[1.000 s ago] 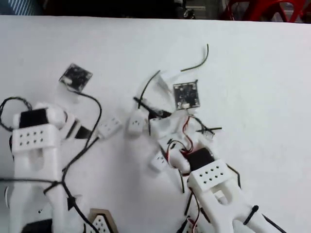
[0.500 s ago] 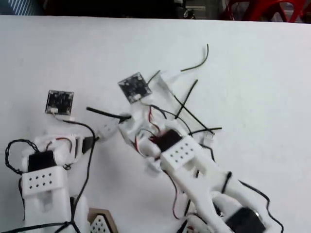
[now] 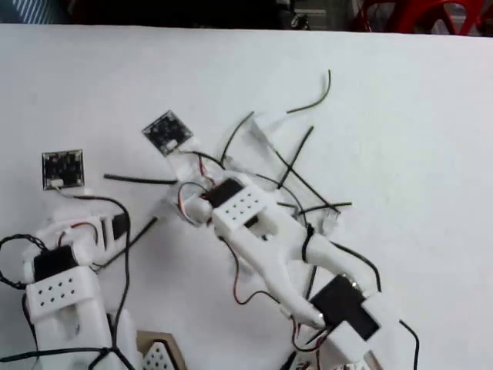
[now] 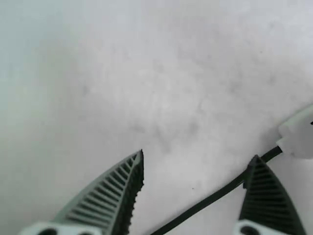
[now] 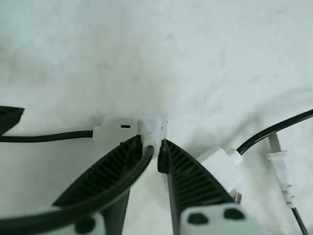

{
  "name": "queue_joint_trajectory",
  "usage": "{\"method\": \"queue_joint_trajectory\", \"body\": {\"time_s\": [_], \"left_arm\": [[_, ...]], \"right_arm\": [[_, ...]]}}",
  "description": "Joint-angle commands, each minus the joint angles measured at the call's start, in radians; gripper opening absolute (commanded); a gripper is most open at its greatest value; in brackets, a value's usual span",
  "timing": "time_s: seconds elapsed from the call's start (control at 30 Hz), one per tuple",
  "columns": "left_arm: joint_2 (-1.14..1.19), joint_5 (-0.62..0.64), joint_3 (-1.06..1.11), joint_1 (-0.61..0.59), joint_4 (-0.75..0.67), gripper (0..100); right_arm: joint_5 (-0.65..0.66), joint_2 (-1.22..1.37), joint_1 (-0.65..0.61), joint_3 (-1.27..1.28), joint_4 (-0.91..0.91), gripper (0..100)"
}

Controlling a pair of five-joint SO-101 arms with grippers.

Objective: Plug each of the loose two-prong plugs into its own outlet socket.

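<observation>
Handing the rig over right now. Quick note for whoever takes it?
Left gripper: open over bare table. A black cable runs between its fingers, and a white connector end lies beside them.
Right gripper: shut on a white plug that butts against a white socket piece. Cannot tell whether they are seated.
Loose nearby: a two-prong plug and another white plug body.
Left to do: check that joint, then mate the loose ones.

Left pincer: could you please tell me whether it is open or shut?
Open. The left pincer has its fingers spread, with bare table and a black cord between them.
</observation>
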Motion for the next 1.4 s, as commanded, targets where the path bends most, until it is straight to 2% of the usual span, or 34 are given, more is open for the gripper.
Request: {"method": "queue_joint_trajectory", "body": {"time_s": [0.0, 0.2, 0.8, 1.07, 1.37], "left_arm": [[-0.028, 0.006, -0.003, -0.012, -0.021, 32], [-0.03, 0.006, -0.002, -0.012, -0.021, 32], [-0.027, 0.006, -0.002, -0.012, -0.017, 32], [-0.027, 0.006, -0.002, -0.012, -0.017, 32], [-0.027, 0.006, 0.0, -0.012, -0.015, 32]], "right_arm": [[0.035, 0.01, 0.01, -0.103, 0.073, 1.7], [0.038, 0.065, 0.018, -0.221, 0.205, 1.7], [0.041, 0.143, 0.044, -0.27, 0.219, 1.6], [0.041, 0.143, 0.045, -0.348, 0.332, 1.6], [0.041, 0.206, 0.039, -0.361, 0.335, 1.6]]}}
